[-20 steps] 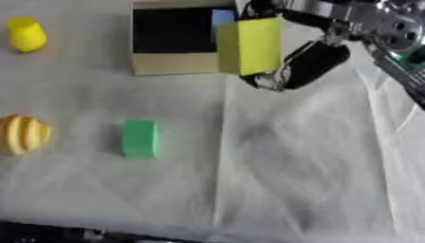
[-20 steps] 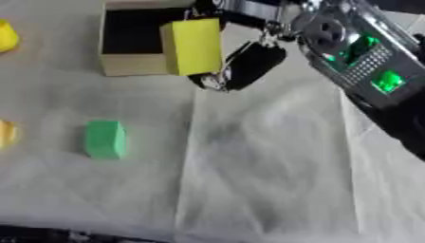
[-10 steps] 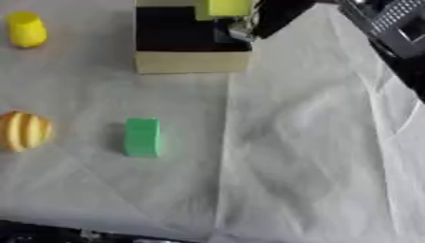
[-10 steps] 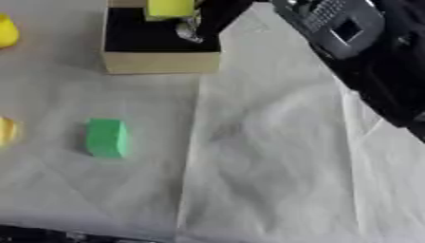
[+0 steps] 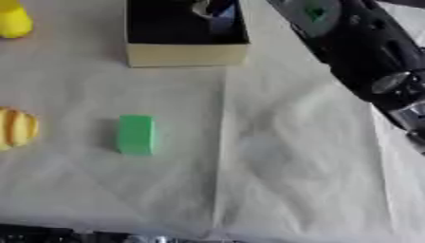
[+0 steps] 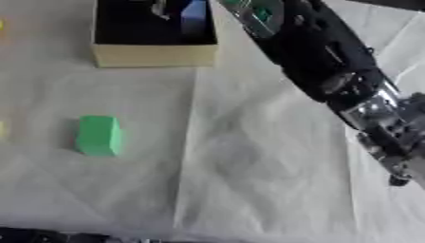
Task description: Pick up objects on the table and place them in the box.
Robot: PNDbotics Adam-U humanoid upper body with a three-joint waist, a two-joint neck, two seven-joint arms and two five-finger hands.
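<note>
The cardboard box (image 5: 187,54) with a dark inside stands at the top middle. My right arm (image 6: 319,61) stretches from the right edge up to it. Only a dark and silvery part of the right hand (image 5: 220,13) shows, over the box's right inner side at the top edge. Nothing yellow-green shows at the hand or in the visible part of the box. A green block (image 5: 135,134) lies on the white cloth, left of centre. A yellow object (image 5: 15,21) sits at the top left. A yellow-orange striped object (image 5: 16,128) lies at the left edge. My left hand is out of view.
The white cloth (image 5: 282,156) covering the table has creases down its middle. A dark strip runs along the bottom edge (image 5: 50,235). My right forearm crosses above the table's upper right part.
The right hand carried a yellow-green block from beside the box up over it. The block is now out of sight, and the arm reaches deeper over the box.
</note>
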